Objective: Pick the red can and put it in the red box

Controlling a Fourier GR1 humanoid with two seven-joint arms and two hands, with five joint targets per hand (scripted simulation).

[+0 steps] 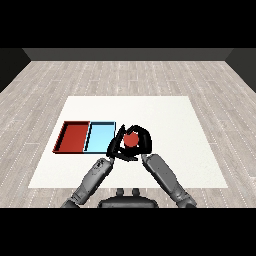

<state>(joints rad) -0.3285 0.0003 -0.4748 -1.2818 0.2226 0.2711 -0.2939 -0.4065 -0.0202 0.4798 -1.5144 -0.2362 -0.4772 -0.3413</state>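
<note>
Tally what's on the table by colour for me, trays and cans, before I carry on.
Red: 2, the red tray and the red can held in the right hand
Light blue: 1, the light blue tray
Total: 3

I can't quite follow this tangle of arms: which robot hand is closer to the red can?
Right. The right robot hand is curled round the red can. The left robot hand is just beside the can's left, by the light blue tray.
</note>
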